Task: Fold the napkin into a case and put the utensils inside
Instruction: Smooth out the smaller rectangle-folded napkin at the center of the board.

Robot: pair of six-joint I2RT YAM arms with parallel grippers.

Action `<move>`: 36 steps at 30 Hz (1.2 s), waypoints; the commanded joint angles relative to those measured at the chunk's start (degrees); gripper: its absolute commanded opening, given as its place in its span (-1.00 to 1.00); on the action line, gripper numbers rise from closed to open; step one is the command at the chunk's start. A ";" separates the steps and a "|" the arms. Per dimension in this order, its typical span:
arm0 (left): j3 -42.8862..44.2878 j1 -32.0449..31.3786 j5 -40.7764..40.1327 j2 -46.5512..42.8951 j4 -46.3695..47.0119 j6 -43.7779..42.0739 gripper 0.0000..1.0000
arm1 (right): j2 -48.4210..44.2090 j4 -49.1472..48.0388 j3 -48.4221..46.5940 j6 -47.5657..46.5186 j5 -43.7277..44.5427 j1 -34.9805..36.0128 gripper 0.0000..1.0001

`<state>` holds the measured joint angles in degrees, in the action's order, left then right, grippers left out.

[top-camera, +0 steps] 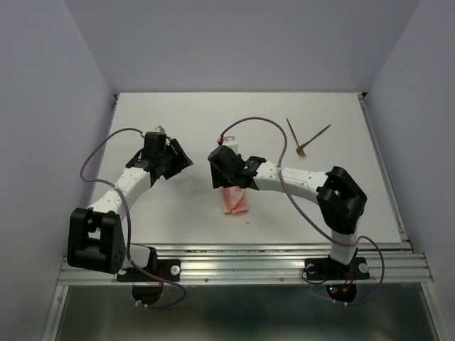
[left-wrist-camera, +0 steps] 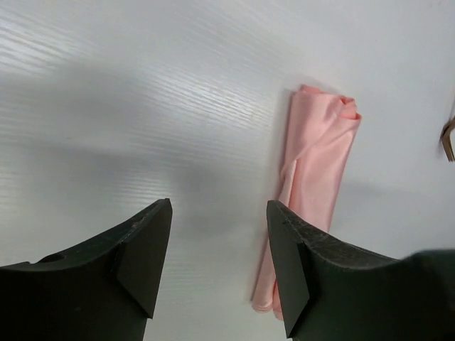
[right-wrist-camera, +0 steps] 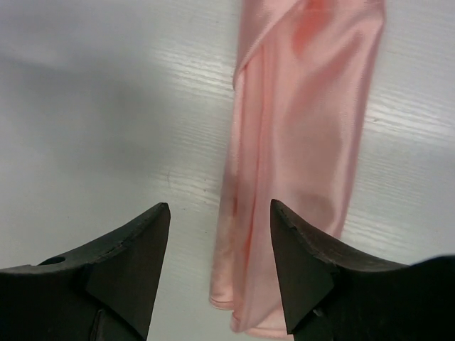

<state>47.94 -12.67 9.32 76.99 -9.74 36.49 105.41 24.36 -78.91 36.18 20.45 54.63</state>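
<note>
Lying central, case point(top-camera: 235, 200); utensils point(top-camera: 304, 138) toward far-right table point(top-camera: 178, 114) edge.

White table point(top-camera: 178, 213), folded pink napkin point(top-camera: 235, 202), two utensils point(top-camera: 298, 144) close together

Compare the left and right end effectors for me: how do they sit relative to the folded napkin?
The left end effector hangs over bare table, with the napkin off to its right. The right end effector hangs right over the napkin. The left wrist view takes in nearly the napkin's whole length, while the right wrist view sits so close that the far end is cut off. Shared: both are open and hold nothing.
</note>
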 commanded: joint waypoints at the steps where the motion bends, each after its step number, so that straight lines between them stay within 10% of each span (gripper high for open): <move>1: 0.22 2.73 -2.20 -3.69 -4.50 -3.09 0.34 | 7.85 5.69 -8.61 -1.73 4.33 2.40 0.28; 28: -2.86 6.42 1.40 -3.34 -2.22 -6.08 0.33 | 9.12 12.29 -9.77 1.17 17.52 7.60 0.22; 36: -6.72 4.15 10.52 -3.51 1.29 -4.93 -0.48 | 3.14 10.53 -3.09 2.93 16.21 8.12 -0.01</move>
<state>43.24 -6.79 14.17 74.46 -10.96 32.03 113.36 35.99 -83.09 37.52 35.07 62.02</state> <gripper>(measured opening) 0.371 0.524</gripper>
